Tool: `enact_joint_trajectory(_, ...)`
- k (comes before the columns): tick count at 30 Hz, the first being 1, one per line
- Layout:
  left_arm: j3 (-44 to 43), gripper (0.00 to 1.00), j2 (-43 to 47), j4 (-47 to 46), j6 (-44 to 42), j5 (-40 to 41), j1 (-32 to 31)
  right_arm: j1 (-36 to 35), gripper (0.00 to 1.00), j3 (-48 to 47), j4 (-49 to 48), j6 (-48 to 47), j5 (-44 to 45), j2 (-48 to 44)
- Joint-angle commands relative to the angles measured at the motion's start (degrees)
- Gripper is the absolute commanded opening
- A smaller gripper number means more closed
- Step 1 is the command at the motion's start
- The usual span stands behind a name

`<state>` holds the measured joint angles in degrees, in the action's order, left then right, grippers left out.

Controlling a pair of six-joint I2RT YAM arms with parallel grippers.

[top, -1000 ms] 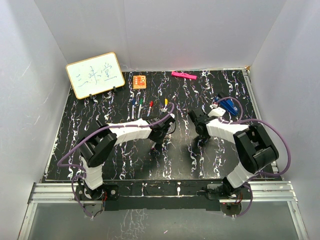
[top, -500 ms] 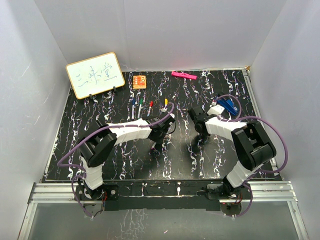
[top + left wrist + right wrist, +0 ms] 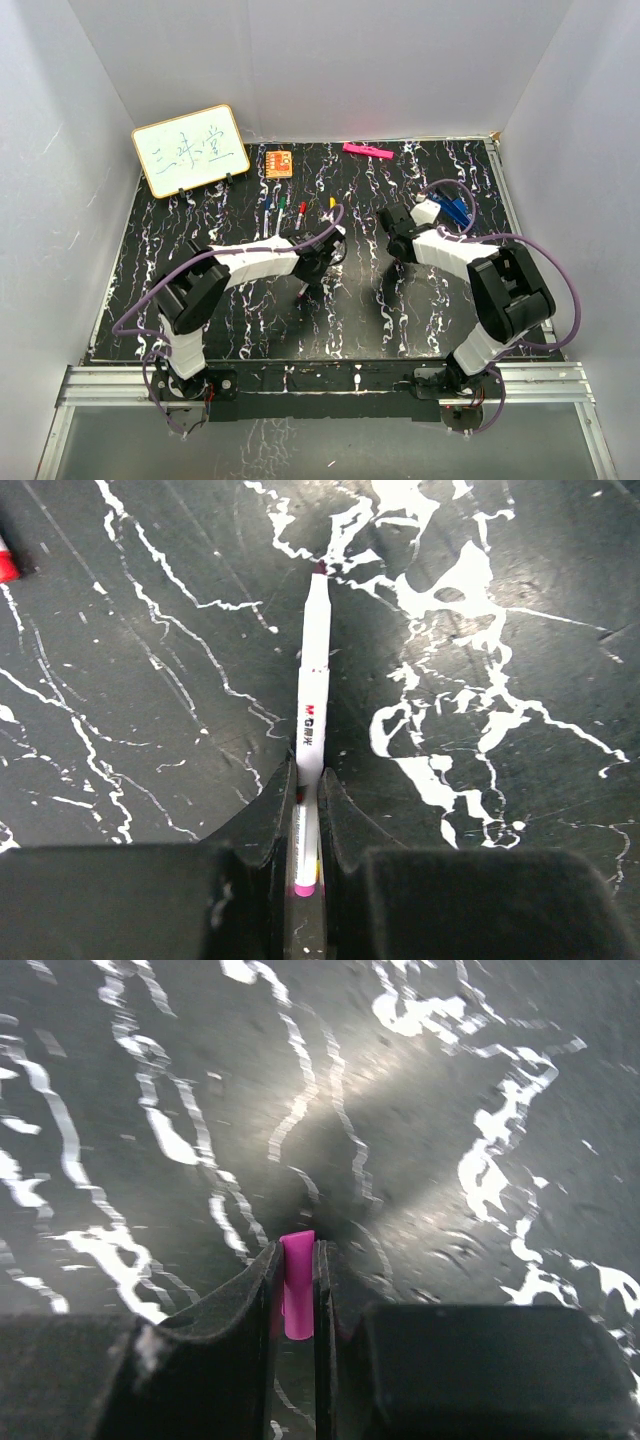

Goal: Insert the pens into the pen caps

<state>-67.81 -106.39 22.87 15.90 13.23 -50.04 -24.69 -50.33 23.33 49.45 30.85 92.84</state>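
My left gripper (image 3: pixel 308 780) is shut on a white-barrelled pen (image 3: pixel 311 700). The pen's dark purple tip points away from the jaws over the table, and its pink end sits back between the fingers. From above, that gripper (image 3: pixel 304 284) hangs left of the table's centre. My right gripper (image 3: pixel 296 1252) is shut on a small purple pen cap (image 3: pixel 297 1282), held upright between the pads above the table. From above, the right gripper (image 3: pixel 393 224) is right of centre, apart from the left one. Several more pens (image 3: pixel 282 214) lie in a row behind the left arm.
A whiteboard (image 3: pixel 190 150) stands at the back left with an orange box (image 3: pixel 279 163) beside it. A pink bar (image 3: pixel 367 151) lies at the back edge. A blue clip-like object (image 3: pixel 456 210) sits behind the right wrist. A red pen end (image 3: pixel 5 565) shows at the left wrist view's edge.
The right gripper has closed on the purple cap and drawn back toward the rear of the table. The left gripper, still holding the pen, has shifted a little to the left.
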Motion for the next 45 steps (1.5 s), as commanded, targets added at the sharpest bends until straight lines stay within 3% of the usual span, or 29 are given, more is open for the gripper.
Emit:
enact_joint_trajectory(1,2.07,0.00,3.88,3.00,-1.12,2.23,0.91,-0.22,0.00,-4.49,-11.72,-5.33,-3.45,-3.53)
enact_joint_trajectory(6,5.19,0.00,10.18,-2.95,0.01,1.45,0.92,-0.27,0.00,-3.37,-23.65,-9.04,-10.76,-5.04)
enact_joint_trajectory(13,11.86,0.00,19.74,-15.34,0.19,2.61,0.91,-0.34,0.00,-0.54,-32.93,-12.95,-17.04,-6.52)
enact_joint_trajectory(18,18.17,0.00,26.34,-26.48,0.01,-2.02,0.91,-0.44,0.00,3.73,-41.16,-15.92,-19.93,-8.67)
enact_joint_trajectory(28,21.16,0.00,27.71,-35.80,4.30,-11.80,0.93,-0.45,0.00,16.49,-74.35,-18.15,-27.27,-13.49)
enact_joint_trajectory(37,26.62,0.00,30.22,-49.47,11.09,-16.02,0.91,-0.49,0.00,21.92,-99.77,-13.71,-31.36,-10.16)
enact_joint_trajectory(45,29.80,0.00,29.74,-60.49,11.43,-15.99,0.92,-1.31,0.00,21.71,-102.32,-9.37,-34.70,-8.20)
